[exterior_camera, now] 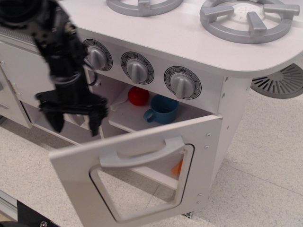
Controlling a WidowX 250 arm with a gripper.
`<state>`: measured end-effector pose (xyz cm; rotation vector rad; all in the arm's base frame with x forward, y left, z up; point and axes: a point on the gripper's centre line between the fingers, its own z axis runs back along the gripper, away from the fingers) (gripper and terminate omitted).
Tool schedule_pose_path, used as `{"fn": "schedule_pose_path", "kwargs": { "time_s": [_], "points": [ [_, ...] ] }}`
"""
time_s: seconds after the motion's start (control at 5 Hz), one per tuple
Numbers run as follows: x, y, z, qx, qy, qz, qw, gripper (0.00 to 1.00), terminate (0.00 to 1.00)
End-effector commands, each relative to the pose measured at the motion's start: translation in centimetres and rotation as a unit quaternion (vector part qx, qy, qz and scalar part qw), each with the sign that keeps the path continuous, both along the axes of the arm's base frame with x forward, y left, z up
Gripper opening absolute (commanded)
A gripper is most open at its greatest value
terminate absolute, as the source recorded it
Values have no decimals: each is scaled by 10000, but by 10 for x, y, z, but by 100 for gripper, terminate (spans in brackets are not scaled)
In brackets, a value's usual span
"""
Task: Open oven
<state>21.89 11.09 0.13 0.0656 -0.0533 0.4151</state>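
Observation:
The toy kitchen's oven [137, 118] has its door [137, 182] swung well outward. The door has a rounded clear window and a wide silver bar handle [142, 152]. Three silver knobs [138, 69] sit above the opening. My black gripper [75, 124] hangs at the left of the opening, just above the door's upper left edge. Its two fingers are spread apart and hold nothing. Inside the oven a red ball [138, 96] and a blue cup [162, 109] stand on the shelf.
Two grey burners [246, 19] lie on the white stovetop. A grey vent disc [280, 81] lies on the floor at right. A plain cabinet [14, 80] stands to the left of the oven. The floor is speckled tile.

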Motion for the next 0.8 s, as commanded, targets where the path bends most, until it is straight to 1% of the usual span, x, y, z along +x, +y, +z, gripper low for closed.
{"fn": "schedule_pose_path", "kwargs": {
  "time_s": [0.0, 0.2, 0.4, 0.6],
  "points": [
    [-27, -46, 11, -580, 87, 1315, 9896, 100, 0],
    [-37, -74, 9, -902, 834, 2596, 9579, 100, 0],
    [-42, -91, 10, -1100, 1319, 3449, 9228, 100, 0],
    [-53, -113, 16, -1238, 1726, 3390, 9165, 100, 0]
  ]
}}
